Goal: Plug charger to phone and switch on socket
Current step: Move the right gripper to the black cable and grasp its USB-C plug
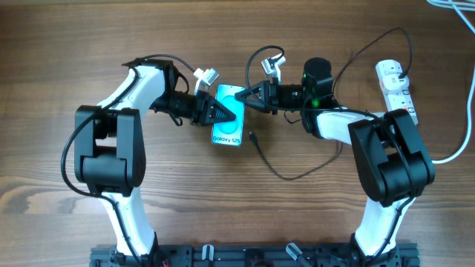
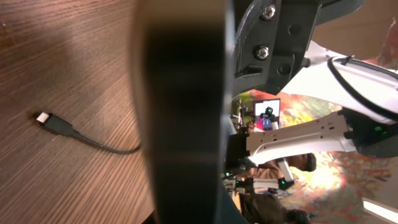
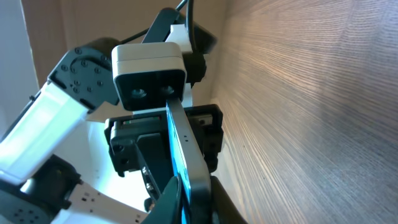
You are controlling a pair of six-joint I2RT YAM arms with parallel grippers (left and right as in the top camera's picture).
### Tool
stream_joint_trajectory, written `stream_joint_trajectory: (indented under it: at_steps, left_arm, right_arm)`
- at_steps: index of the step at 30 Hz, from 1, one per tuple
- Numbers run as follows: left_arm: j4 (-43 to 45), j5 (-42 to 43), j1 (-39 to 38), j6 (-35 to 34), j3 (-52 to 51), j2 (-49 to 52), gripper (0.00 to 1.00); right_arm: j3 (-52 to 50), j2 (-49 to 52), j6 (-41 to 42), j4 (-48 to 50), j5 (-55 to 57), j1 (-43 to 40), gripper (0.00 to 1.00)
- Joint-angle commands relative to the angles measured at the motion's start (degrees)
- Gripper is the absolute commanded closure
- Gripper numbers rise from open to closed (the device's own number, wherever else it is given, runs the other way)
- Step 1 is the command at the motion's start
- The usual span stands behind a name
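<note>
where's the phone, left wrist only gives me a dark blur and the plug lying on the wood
observer: overhead shows the phone screen up at the middle of the table, with the left gripper and right gripper both closed on its upper half.
operator: how's the plug sitting relative to it
observer: the charger plug lies on the table just right of the phone's lower end, apart from it, and neither gripper holds it.

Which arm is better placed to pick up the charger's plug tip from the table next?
Probably the right. The plug tip lies on the right gripper's side of the phone, while the left gripper would have to cross the phone to reach it. Both are at the phone now.
</note>
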Motion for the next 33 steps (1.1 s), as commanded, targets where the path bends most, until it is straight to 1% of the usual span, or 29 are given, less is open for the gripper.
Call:
stream_joint_trajectory:
  at_steps: [1,2,3,4,5,6,7,8,9,10,12,13,14,15,17,19,23,24,25,27,28,29,33]
  left_arm:
    - [1.66,0.44,-0.39,2.21,0.55,-1.64,0.96]
    - [2.38,-1.6,-0.39,1.64,0.55,-1.64,0.96]
    - [3.26,-4.98,-0.39,0.85,0.55,-1.64,0.96]
    - [4.37,-8.17,-0.39,-1.55,0.55,-1.64,0.96]
    - [6.03,-11.82,-0.39,-5.09,0.55,-1.64,0.96]
    - [7.89,-15.43,-0.39,-8.83,0.55,-1.64,0.96]
    - [10.47,-19.87,-0.39,-14.47,0.55,-1.64,0.96]
    - [13.33,-24.98,-0.39,-21.33,0.55,-1.62,0.96]
    - [17.22,-34.05,-0.44,-31.76,0.55,-1.64,0.96]
    - [19.08,-39.28,-0.44,-37.07,0.55,-1.64,0.96]
    - [21.88,-51.54,-0.44,-48.19,0.55,-1.64,0.96]
    - [22.36,-56.46,-0.44,-51.58,0.55,-1.64,0.96]
    - [22.75,-61.88,-0.44,-55.43,0.55,-1.62,0.96]
    - [23.43,-63.49,-0.44,-56.81,0.55,-1.62,0.96]
    - [25.75,-62.03,-0.46,-56.98,0.55,-1.62,0.96]
    - [25.66,-60.08,-0.48,-56.89,0.55,-1.62,0.96]
    - [23.45,-60.28,-0.81,-56.52,0.55,-1.62,0.96]
    - [23.65,-60.89,-0.81,-56.59,0.55,-1.62,0.96]
    - [23.82,-63.39,-0.83,-56.81,0.55,-1.62,0.96]
    - [23.74,-71.69,-1.14,-59.69,0.55,-1.62,0.96]
    - [23.63,-78.07,-1.73,-61.96,0.55,-1.64,0.96]
    - [23.61,-80.89,-2.34,-62.82,0.55,-1.64,0.96]
    - [23.82,-83.08,-5.16,-62.75,0.55,-1.64,0.96]
  right_arm:
    - [-0.15,0.66,-1.46,-1.57,5.6,0.22,0.32]
    - [-0.15,0.66,-3.74,-2.6,7.69,-0.02,0.27]
    - [-0.17,0.66,-8.66,-4.7,10.47,-0.2,0.26]
    - [-0.17,0.66,-13.6,-9.09,13.42,-0.22,0.24]
    - [-0.17,0.66,-15.87,-12.5,15.45,-0.22,0.19]
    - [-0.17,0.66,-19.56,-18.32,19.56,-0.24,0.15]
    - [-0.17,0.66,-21.31,-22.93,24.11,-0.35,0.1]
    - [-0.17,0.66,-21.14,-26.38,28.44,-0.61,0.06]
    - [-0.17,0.66,-21.05,-28.87,31.56,-1.11,0.03]
    - [-0.17,0.66,-21.05,-29.68,32.35,-1.38,0.0]
    - [-0.17,0.66,-20.81,-29.97,32.83,-1.73,0.0]
    - [-0.17,0.66,-20.52,-29.99,33.22,-1.66,0.0]
    - [-0.17,0.66,-17.55,-29.99,33.24,-1.66,0.0]
    - [-0.17,0.66,-14.49,-30.01,33.24,-1.66,0.0]
    - [-0.17,0.66,-5.7,-30.01,33.27,-1.68,0.0]
    - [-0.17,0.66,6.58,-30.01,33.27,-1.66,0.0]
    - [-0.17,0.66,31.58,-30.01,33.27,-1.66,0.0]
    - [-0.17,0.66,37.05,-30.01,33.27,-1.66,0.0]
    - [-0.17,0.66,42.21,-30.01,33.59,-1.66,0.0]
    - [-0.17,0.66,47.01,-30.01,35.04,-1.66,0.0]
    - [-0.17,0.66,48.57,-30.01,37.22,-1.66,0.0]
    - [-0.17,0.66,48.54,-30.01,39.34,-1.66,0.0]
    - [-0.17,0.66,48.54,-30.03,49.11,-1.66,0.0]
